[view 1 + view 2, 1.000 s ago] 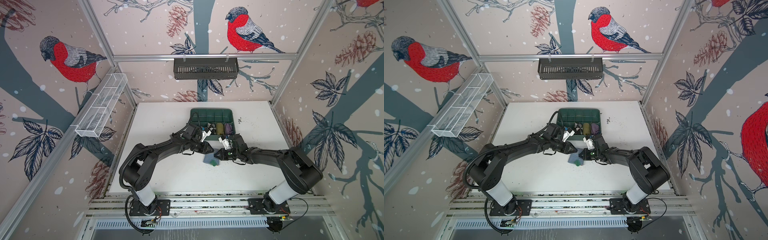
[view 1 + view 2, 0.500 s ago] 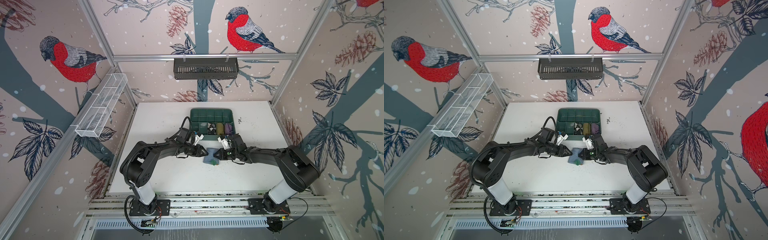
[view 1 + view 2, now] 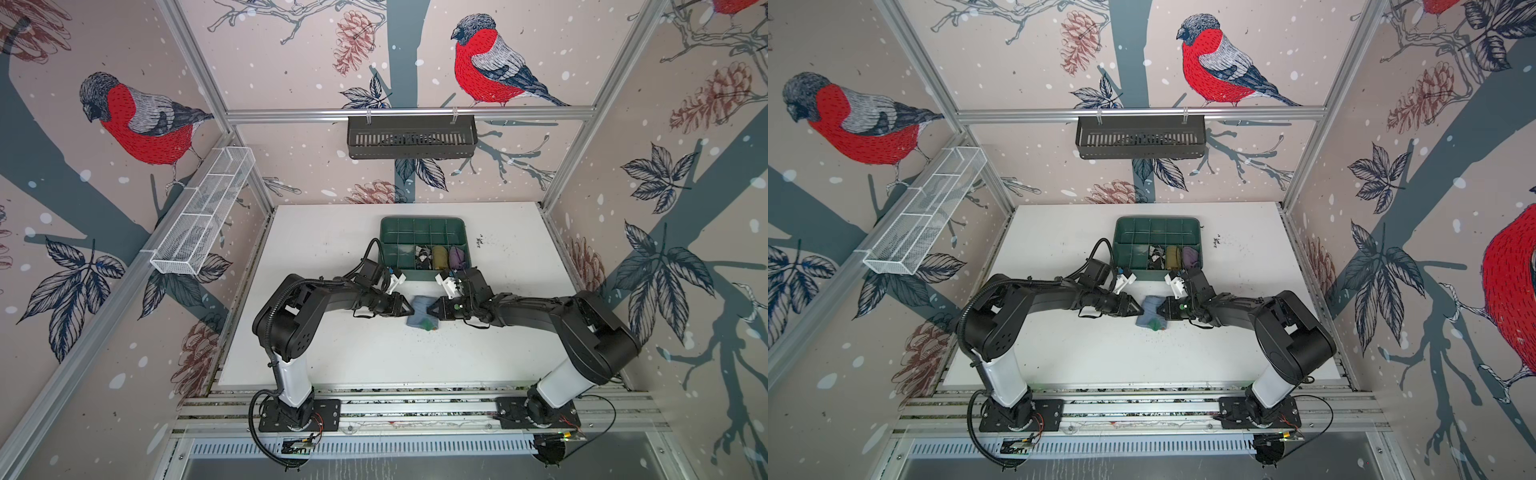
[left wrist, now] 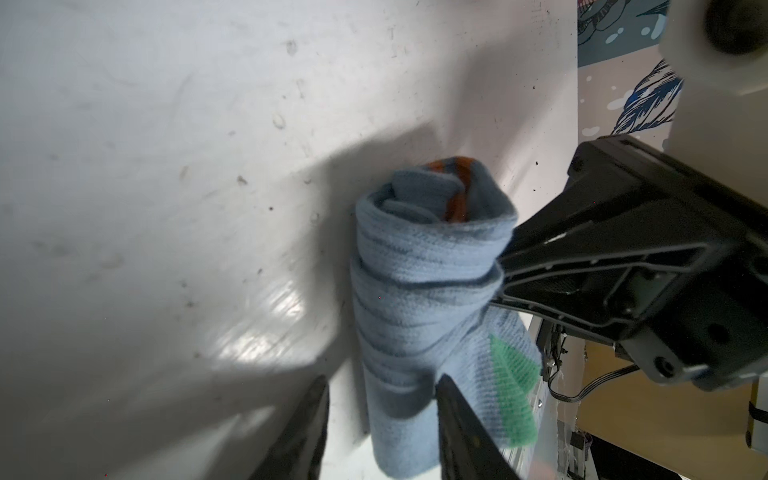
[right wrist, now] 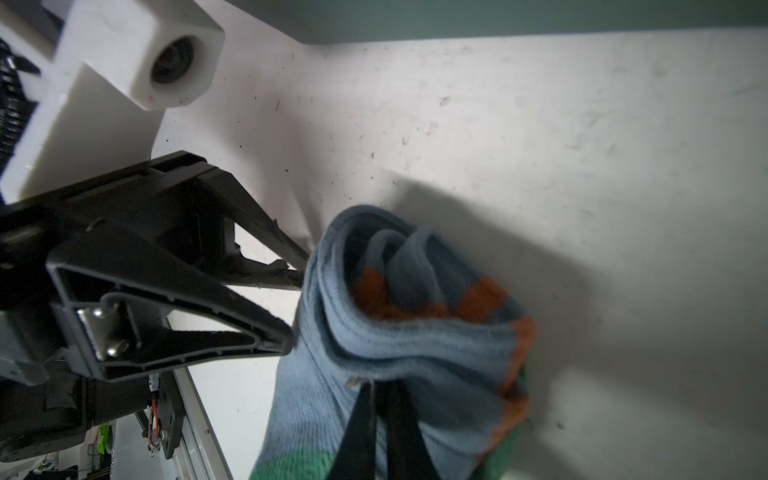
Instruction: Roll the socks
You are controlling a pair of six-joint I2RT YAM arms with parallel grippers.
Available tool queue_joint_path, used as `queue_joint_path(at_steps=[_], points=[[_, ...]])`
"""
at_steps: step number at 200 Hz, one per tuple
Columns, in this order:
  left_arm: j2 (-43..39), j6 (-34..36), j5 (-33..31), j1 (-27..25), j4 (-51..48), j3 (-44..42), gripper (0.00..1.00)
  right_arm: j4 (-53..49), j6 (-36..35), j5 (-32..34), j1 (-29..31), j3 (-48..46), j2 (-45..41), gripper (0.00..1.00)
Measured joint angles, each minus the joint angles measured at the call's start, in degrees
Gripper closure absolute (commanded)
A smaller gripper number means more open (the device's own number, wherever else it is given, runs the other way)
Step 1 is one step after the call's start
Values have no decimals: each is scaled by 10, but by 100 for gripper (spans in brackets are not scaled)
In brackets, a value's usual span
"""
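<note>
The light blue sock (image 3: pixel 420 312) (image 3: pixel 1152 316) lies as a loose roll mid-table, orange stripes inside and a green patch at its near end. My right gripper (image 5: pixel 380 386) (image 3: pixel 430 311) is shut on a fold of its outer layer. My left gripper (image 4: pixel 382 380) (image 3: pixel 409 309) stands open at the roll's other side. One finger (image 4: pixel 453 415) rests against the fabric and the other is apart from it over bare table. The argyle sock (image 3: pixel 422 256) (image 3: pixel 1156 256) sits rolled in a compartment of the green tray (image 3: pixel 424 226).
An olive-yellow rolled sock (image 3: pixel 439 257) and a purple rolled sock (image 3: pixel 456 257) fill the tray compartments beside the argyle one. The tray stands just behind both grippers. A black basket (image 3: pixel 411 137) hangs on the rear rail, and a white wire basket (image 3: pixel 203 216) on the left wall.
My left arm has sunk lower toward the table and its jaws have opened beside the blue roll. The right gripper has stayed shut on the sock, almost in place.
</note>
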Motion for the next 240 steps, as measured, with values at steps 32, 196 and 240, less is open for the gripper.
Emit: queue_joint_path(at_steps=[32,196,240], points=[[12,-2,23,0,29,-4,57,0,0,0,0,0,0,89],[68,-41,101,-23,142,-5,57,2,-1,2,4,3,6,90],[78,-69,110,-28,178,-9,59,4,-1,11,6,4,6,90]])
